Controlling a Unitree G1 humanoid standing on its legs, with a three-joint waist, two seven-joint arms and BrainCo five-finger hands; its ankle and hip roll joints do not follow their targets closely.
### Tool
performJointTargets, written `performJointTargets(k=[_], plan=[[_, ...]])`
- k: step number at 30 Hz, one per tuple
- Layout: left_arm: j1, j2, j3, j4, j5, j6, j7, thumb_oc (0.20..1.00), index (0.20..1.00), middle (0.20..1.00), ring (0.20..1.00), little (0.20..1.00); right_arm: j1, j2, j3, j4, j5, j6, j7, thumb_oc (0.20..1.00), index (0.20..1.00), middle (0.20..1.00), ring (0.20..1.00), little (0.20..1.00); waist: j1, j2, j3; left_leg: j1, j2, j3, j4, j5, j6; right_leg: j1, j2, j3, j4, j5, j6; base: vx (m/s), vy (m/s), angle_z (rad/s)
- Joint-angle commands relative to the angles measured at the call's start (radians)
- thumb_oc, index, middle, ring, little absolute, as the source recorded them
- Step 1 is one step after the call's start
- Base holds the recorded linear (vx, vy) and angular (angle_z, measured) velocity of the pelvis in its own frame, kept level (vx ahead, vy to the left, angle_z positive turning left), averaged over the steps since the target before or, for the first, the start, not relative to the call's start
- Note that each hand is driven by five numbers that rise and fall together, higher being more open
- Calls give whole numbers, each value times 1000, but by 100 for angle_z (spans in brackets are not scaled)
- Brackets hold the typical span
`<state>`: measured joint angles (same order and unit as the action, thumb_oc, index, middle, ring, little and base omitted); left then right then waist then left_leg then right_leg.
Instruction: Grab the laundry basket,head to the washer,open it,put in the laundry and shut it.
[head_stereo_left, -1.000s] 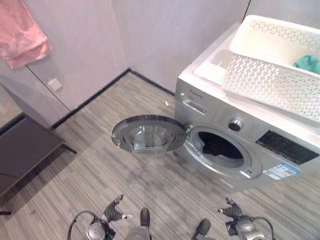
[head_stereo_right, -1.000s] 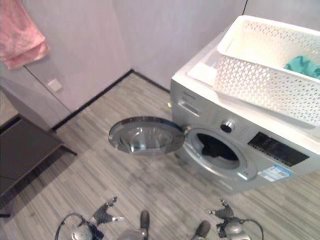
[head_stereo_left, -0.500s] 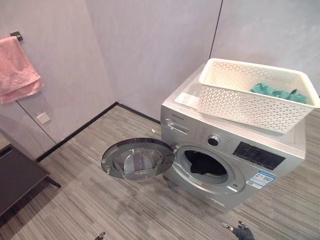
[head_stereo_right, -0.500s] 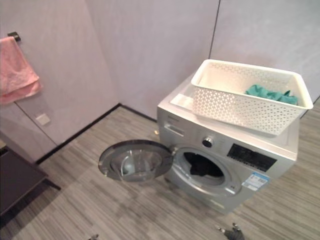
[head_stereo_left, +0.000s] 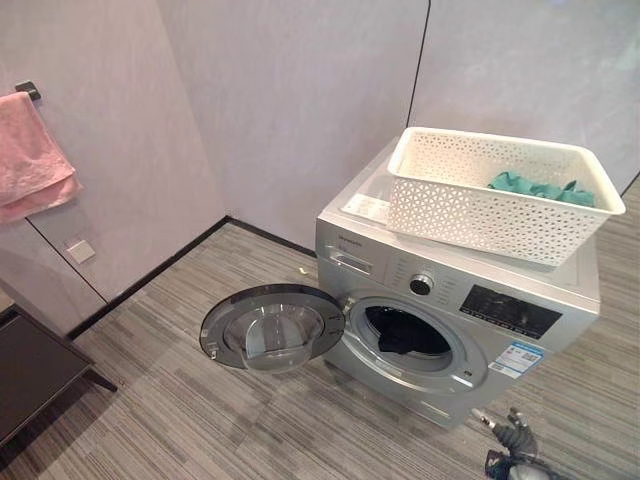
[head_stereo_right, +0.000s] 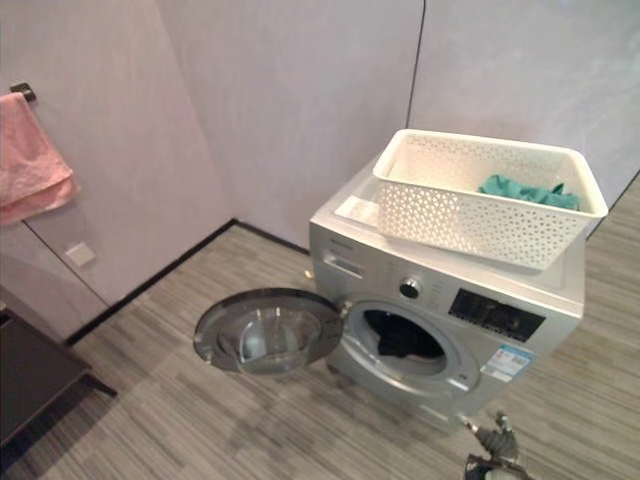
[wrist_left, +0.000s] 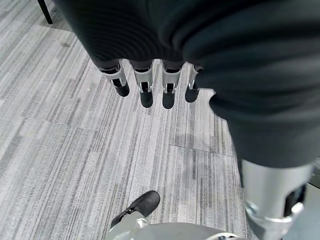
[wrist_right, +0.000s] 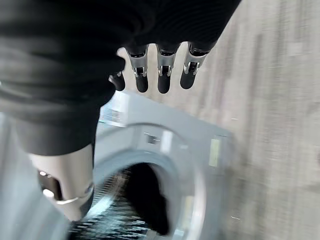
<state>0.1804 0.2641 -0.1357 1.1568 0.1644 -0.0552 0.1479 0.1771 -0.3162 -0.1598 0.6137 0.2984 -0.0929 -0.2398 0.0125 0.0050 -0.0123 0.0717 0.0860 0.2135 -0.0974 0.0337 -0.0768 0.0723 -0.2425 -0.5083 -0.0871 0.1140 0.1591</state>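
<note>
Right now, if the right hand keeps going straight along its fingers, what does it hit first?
Probably the washer: in the right wrist view the right hand has straight, empty fingers aimed at its grey front near the open drum. Depth is unclear, so it could reach the floor beside it first.

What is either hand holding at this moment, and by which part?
Nothing. The left hand hangs open over the floor, and the right hand is open near the washer. The basket sits on top of the washer, untouched.
</note>
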Motion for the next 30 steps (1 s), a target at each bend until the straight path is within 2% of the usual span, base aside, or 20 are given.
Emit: performJointTargets(k=[1,3,4,6,8,14,16,17,21,24,30], plan=[[-47,-4,15,25,-16,-18,19,1000,1000,1000,1000,1000,-51,-71,-84,-133,-52,-78,-66,1000,1000,1000,1000,1000,15,7,20,10,-39,10,10,-49,41,24,-13,1,117,-95,14,28,3,-5],[-44,-6,13,19,-16,-19,19,1000,1000,1000,1000,1000,-48,-73,-103,-165,-63,-83,-81,1000,1000,1000,1000,1000,16,7,18,9,-39,9,10,-50,42,24,-13,0,116,-95,15,0,0,0],[-45,-9,11,14,-12,-21,19,1000,1000,1000,1000,1000,-55,-86,-154,-242,-93,-98,-128,1000,1000,1000,1000,1000,19,6,15,7,-38,4,10,-53,42,23,-12,-3,115,-96,16,0,0,0],[-46,-9,10,13,-11,-22,20,1000,1000,1000,1000,1000,-60,-93,-171,-267,-111,-105,-153,1000,1000,1000,1000,1000,20,6,14,6,-37,2,10,-53,42,23,-11,-4,114,-98,16,10,4,2],[-45,-11,4,13,-4,-20,28,1000,1000,1000,1000,1000,-82,-108,-225,-344,-164,-113,-234,1000,1000,1000,1000,1000,24,7,9,1,-36,-3,10,-55,44,22,-9,-3,113,-100,17,22,12,4],[-36,-21,0,17,13,-16,49,1000,1000,1000,1000,1000,-106,-129,-320,-577,-387,-75,-390,1000,1000,1000,1000,1000,38,10,1,-5,-35,-14,10,-59,47,20,-3,-3,114,-109,18,8,7,2],[-34,-24,-4,20,18,-15,52,1000,1000,1000,1000,1000,-110,-130,-339,-617,-423,-63,-410,1000,1000,1000,1000,1000,40,10,-2,-6,-35,-16,10,-60,47,20,-3,-4,113,-111,18,13,5,4],[-31,-26,-6,24,29,-14,58,1000,1000,1000,1000,1000,-127,-139,-359,-689,-500,-48,-445,1000,1000,1000,1000,1000,45,10,-4,-7,-35,-20,10,-62,48,19,0,-5,113,-114,18,8,6,4],[-25,-30,-15,30,45,-15,60,1000,1000,1000,1000,1000,-144,-153,-366,-758,-562,-29,-452,1000,1000,1000,1000,1000,52,9,-8,-8,-33,-24,10,-63,49,18,2,-6,114,-120,16,0,7,4],[-33,-23,-33,38,61,-13,53,1000,1000,1000,1000,1000,-211,-216,-355,-778,-582,-15,-453,1000,1000,1000,1000,1000,65,0,-11,-11,-34,-24,10,-64,49,16,3,-6,115,-120,17,0,0,0],[-54,-4,-50,46,69,-4,54,1000,1000,1000,1000,1000,-330,-317,-315,-741,-506,-26,-433,1000,1000,1000,1000,1000,75,-14,-10,-16,-32,-20,10,-62,47,14,4,-2,113,-117,15,-12,2,1]])
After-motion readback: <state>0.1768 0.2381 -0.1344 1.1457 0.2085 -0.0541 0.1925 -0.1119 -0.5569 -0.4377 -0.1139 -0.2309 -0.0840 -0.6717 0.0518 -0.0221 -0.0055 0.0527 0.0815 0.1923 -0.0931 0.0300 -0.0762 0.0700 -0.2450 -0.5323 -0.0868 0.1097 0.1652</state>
